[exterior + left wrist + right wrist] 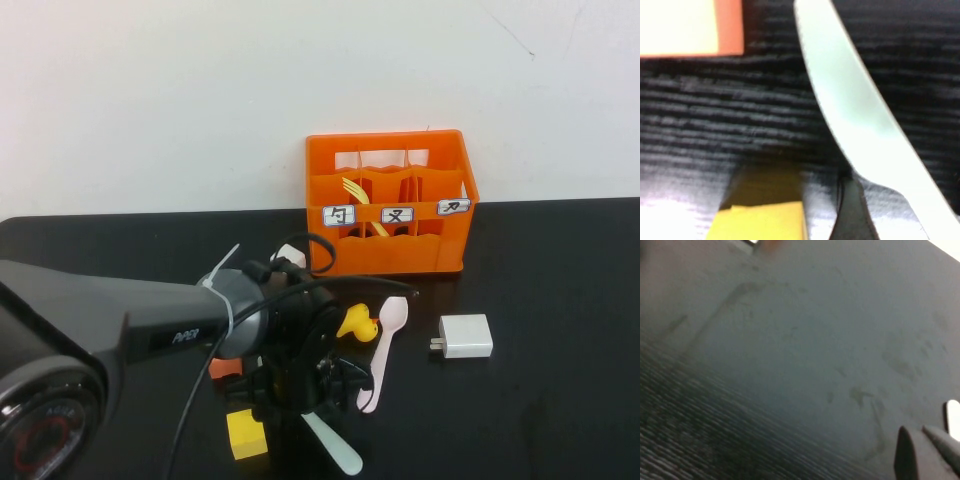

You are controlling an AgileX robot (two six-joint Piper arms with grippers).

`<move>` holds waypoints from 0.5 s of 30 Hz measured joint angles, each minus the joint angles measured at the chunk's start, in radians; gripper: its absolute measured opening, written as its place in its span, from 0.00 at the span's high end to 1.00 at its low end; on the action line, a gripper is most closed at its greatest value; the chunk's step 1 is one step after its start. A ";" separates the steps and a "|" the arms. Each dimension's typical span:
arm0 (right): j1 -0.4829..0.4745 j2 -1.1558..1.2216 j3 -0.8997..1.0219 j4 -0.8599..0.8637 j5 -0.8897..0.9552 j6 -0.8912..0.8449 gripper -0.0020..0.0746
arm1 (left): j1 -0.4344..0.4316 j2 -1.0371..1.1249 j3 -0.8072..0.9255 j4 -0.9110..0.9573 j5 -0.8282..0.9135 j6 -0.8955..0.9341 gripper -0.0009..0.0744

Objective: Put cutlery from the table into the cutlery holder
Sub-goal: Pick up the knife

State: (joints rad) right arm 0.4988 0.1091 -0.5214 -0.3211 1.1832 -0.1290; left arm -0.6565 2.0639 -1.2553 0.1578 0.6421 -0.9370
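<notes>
Your left claw (300,395) is low over the desk (560,330) at the near edge, above the mint-green knife (335,445), and it is partly spread. The yellow fork (355,192) stands in the cutlery holder (390,205) at 12 o'clock; the spoon (383,350) lies at the claw's 2 o'clock. Your right claw (920,450) is outside the high view, and it is shut on nothing.

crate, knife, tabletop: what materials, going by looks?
Crate: likely moulded plastic, uniform glossy orange. Knife, beside the left gripper: probably plastic, pale mint, smooth soft sheen. Tabletop: matte black, material unclear. Left gripper sits low over it.
</notes>
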 joint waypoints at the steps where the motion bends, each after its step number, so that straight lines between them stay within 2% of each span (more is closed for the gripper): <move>1: 0.000 0.000 0.000 -0.009 0.000 0.000 0.97 | 0.000 0.000 0.000 -0.006 0.011 0.000 0.45; 9: 0.000 0.000 0.029 -0.039 0.000 0.000 0.98 | -0.025 0.000 -0.001 -0.069 0.023 0.041 0.45; 12: 0.000 0.000 0.030 -0.041 0.000 0.000 0.98 | -0.027 0.000 -0.001 -0.074 0.023 0.050 0.49; 15: 0.000 0.000 0.030 -0.043 0.000 0.000 0.98 | -0.027 0.000 -0.001 -0.076 0.023 0.081 0.59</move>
State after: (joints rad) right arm 0.4988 0.1091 -0.4915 -0.3637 1.1832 -0.1290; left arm -0.6836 2.0639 -1.2562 0.0817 0.6650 -0.8558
